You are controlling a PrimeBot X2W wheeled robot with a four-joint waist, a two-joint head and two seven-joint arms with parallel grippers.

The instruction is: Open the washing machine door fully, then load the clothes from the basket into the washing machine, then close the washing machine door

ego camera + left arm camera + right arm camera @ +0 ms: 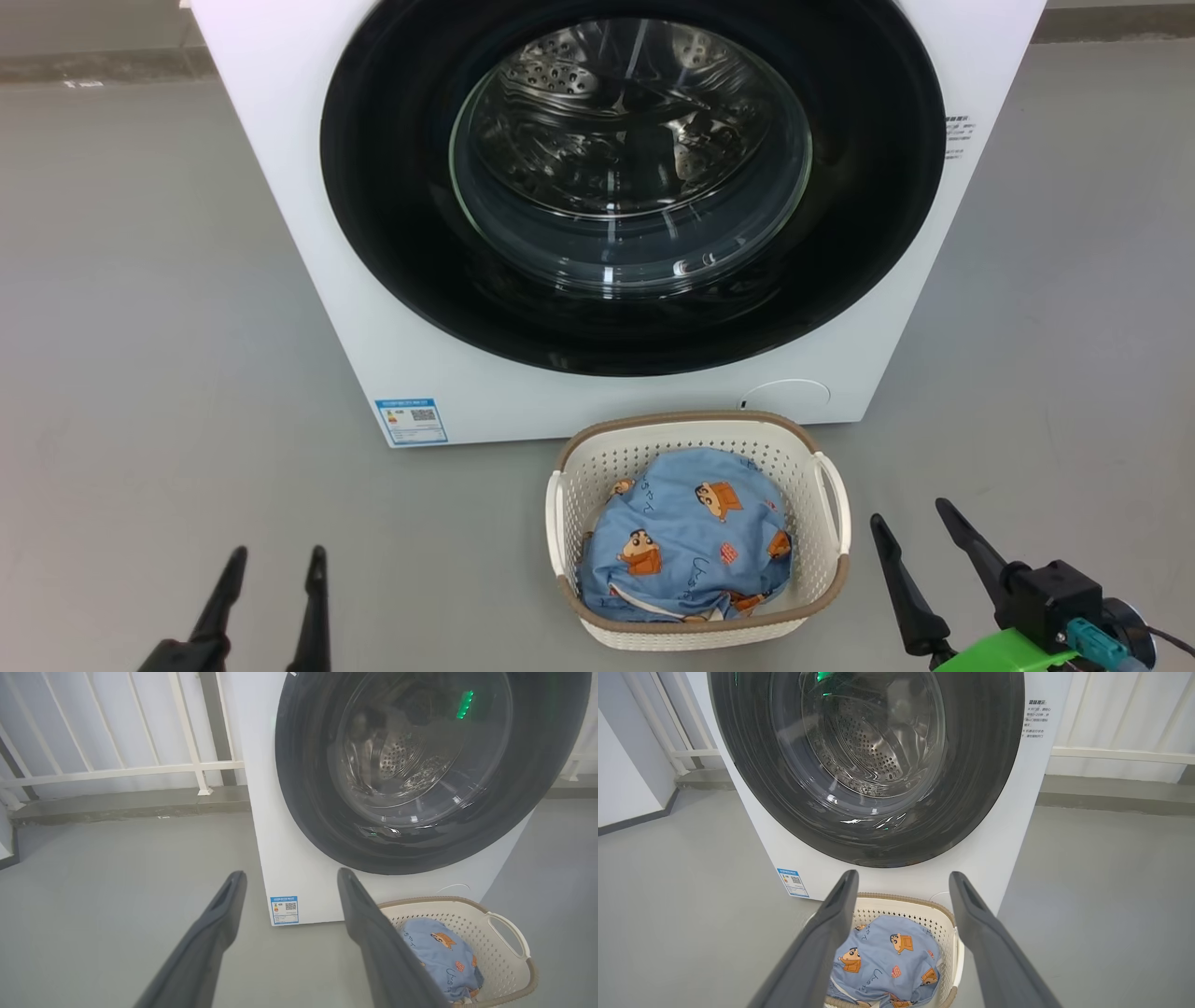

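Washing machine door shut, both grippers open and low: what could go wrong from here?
1. The washing machine door is smooth and glossy, with no handle visible; the left gripper or right gripper may slip off its edge.
2. The basket sits close to the washing machine, below the door; a reaching arm could knock it.
3. The clothes form a loose mound; part may drop on the floor.

Bright, even light (glass glare)
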